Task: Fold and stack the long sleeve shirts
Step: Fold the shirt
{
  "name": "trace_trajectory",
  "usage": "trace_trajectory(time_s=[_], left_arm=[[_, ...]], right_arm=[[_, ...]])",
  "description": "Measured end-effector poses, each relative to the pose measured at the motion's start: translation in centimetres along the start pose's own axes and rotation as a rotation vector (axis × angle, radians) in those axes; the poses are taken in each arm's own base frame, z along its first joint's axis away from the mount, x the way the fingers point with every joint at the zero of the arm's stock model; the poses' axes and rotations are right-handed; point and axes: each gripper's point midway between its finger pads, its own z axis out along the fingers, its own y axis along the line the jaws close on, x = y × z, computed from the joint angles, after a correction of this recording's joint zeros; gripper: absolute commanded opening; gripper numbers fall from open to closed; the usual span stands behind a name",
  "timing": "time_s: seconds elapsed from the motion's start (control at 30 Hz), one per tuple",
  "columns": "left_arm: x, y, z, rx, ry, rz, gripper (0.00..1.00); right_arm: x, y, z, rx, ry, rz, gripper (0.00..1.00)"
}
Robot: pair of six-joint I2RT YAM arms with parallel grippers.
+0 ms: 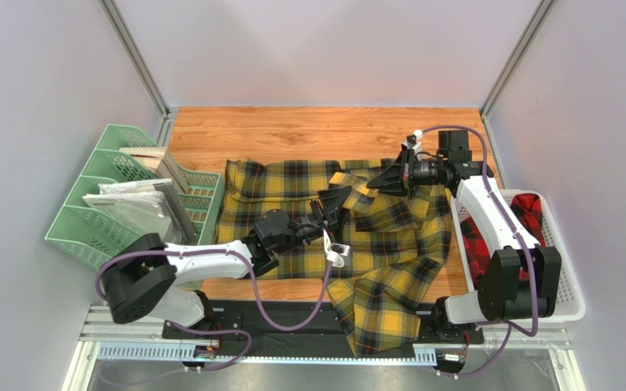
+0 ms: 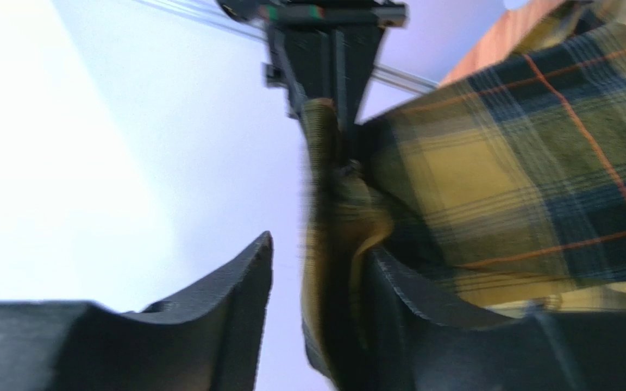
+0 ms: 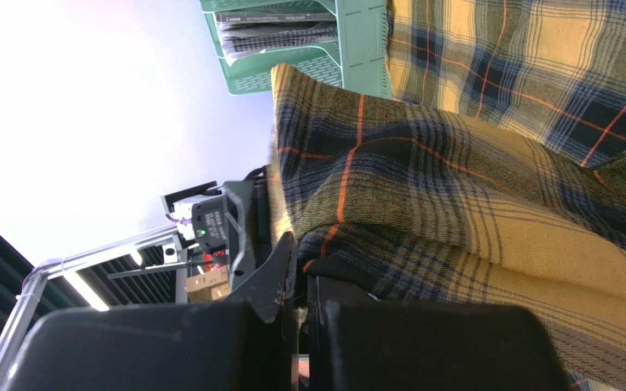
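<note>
A yellow-and-black checked long sleeve shirt lies spread over the middle of the wooden table, one part hanging off the front edge. My right gripper is shut on a lifted fold of it, near the shirt's far right. My left gripper stands open just left of that. The raised cloth edge rests against one finger, and a gap shows to the other finger. A red-and-black checked shirt lies bunched in the white basket on the right.
Green stacked plastic trays holding papers stand at the left, touching the shirt's left edge. Bare wood shows behind the shirt. Grey walls close in on both sides.
</note>
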Motion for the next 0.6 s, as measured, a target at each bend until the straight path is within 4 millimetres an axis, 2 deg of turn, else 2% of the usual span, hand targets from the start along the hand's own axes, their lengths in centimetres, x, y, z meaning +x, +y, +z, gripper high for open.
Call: trace_trajectory(time_s=[0.03, 0.1, 0.13, 0.27, 0.33, 0.37, 0.47, 0.6], left_arm=[[-0.4, 0.7, -0.2, -0.008, -0.012, 0.001, 0.28], [-1.1, 2.0, -0.7, -0.024, -0.029, -0.003, 0.15], [-1.4, 2.4, -0.9, -0.026, -0.036, -0.004, 0.02], [-1.7, 2.0, -1.0, 0.037, -0.032, -0.039, 0.00], [-1.6, 1.7, -0.8, 0.077, -0.019, -0.070, 0.00], [-1.6, 1.6, -0.8, 0.098, -0.013, -0.093, 0.00], [-1.9, 1.8, -1.0, 0.166, 0.000, -0.179, 0.00], [-3.3, 5.2, -2.3, 0.245, -0.037, -0.312, 0.00]], right_arm=[[0.0, 0.0, 0.0, 0.000, -0.001, 0.001, 0.00], [0.0, -0.1, 0.0, 0.001, 0.000, 0.004, 0.00], [0.1, -0.2, 0.0, 0.003, 0.001, 0.006, 0.00], [0.4, -0.8, 0.0, 0.013, 0.011, 0.016, 0.03], [0.7, -1.0, 0.0, 0.019, 0.014, 0.009, 0.21], [0.8, -1.0, -0.1, 0.022, 0.016, 0.002, 0.38], [1.6, -1.3, -0.6, 0.040, 0.022, -0.024, 0.64], [1.8, -0.5, -3.2, 0.108, -0.007, -0.195, 0.66]])
